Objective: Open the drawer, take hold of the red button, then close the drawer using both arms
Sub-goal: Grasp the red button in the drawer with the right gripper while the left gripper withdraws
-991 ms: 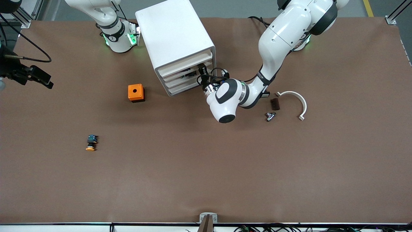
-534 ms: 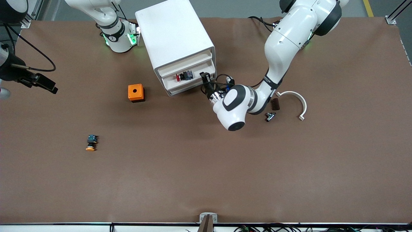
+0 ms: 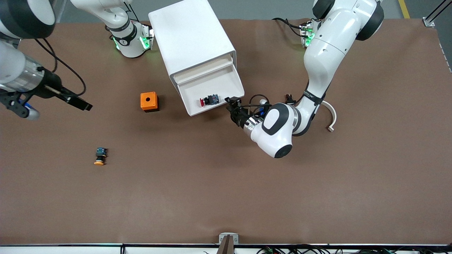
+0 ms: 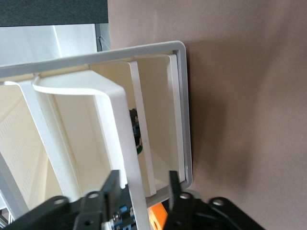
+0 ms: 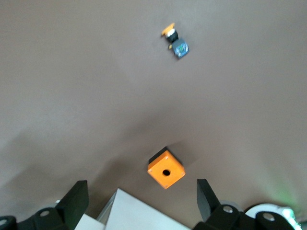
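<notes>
The drawer (image 3: 226,83), a middle one of the white cabinet (image 3: 190,35), stands pulled well out. The red-capped button (image 3: 208,100) lies in it near its front wall. My left gripper (image 3: 233,104) is at the drawer's front, at the corner toward the left arm's end. In the left wrist view its open fingers (image 4: 144,175) straddle the white handle strip (image 4: 120,120); part of the button (image 4: 136,134) shows past it. My right gripper (image 3: 83,104) is open and empty, high over the table's right-arm end. Its wrist view (image 5: 140,184) looks down on the table top (image 5: 139,215).
An orange cube with a hole (image 3: 149,101) sits beside the cabinet toward the right arm's end, also in the right wrist view (image 5: 166,169). An orange-capped button (image 3: 100,156) lies nearer the front camera. A white curved piece (image 3: 331,113) lies by the left arm's forearm.
The left gripper has drawn the drawer far out of the cabinet, uncovering the red button. The right arm has swung in over the table toward the orange cube.
</notes>
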`<state>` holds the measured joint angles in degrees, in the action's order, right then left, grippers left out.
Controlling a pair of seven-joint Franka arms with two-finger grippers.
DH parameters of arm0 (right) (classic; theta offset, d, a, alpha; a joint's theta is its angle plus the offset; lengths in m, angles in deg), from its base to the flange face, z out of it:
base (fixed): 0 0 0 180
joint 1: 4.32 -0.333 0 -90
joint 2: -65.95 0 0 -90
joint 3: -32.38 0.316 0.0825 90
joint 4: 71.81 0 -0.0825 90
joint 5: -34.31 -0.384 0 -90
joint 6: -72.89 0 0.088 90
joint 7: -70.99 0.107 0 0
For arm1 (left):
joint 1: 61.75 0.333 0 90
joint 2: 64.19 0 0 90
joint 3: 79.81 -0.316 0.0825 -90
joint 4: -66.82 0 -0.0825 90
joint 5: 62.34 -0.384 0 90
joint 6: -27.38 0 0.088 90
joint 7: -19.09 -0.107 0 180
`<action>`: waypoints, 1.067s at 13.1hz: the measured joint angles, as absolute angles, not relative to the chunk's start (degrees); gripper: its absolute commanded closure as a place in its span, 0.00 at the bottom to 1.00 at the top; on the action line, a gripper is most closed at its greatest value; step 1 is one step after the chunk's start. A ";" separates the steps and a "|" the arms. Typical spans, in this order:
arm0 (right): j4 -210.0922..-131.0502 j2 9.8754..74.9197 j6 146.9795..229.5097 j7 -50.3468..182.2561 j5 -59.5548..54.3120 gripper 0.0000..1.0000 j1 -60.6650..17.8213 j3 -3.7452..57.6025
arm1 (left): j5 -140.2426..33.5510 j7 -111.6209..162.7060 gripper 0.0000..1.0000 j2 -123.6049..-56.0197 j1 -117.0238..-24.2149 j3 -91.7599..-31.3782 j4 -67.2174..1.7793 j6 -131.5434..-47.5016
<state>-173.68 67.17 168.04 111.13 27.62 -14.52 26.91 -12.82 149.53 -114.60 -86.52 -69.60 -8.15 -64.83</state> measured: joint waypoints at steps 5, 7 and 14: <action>-178.00 66.85 174.60 134.22 25.88 0.00 -24.64 27.27 | -12.82 148.94 0.00 -114.28 -83.73 -70.97 -5.35 -65.54; -180.42 66.65 178.81 142.47 25.69 0.00 -29.39 27.34 | -12.83 147.43 0.00 -113.24 -80.47 -72.10 -4.29 -65.34; -184.64 58.65 194.91 166.14 25.61 0.00 -45.52 27.48 | -29.90 133.79 0.00 -105.43 -70.92 -72.52 -3.57 -61.51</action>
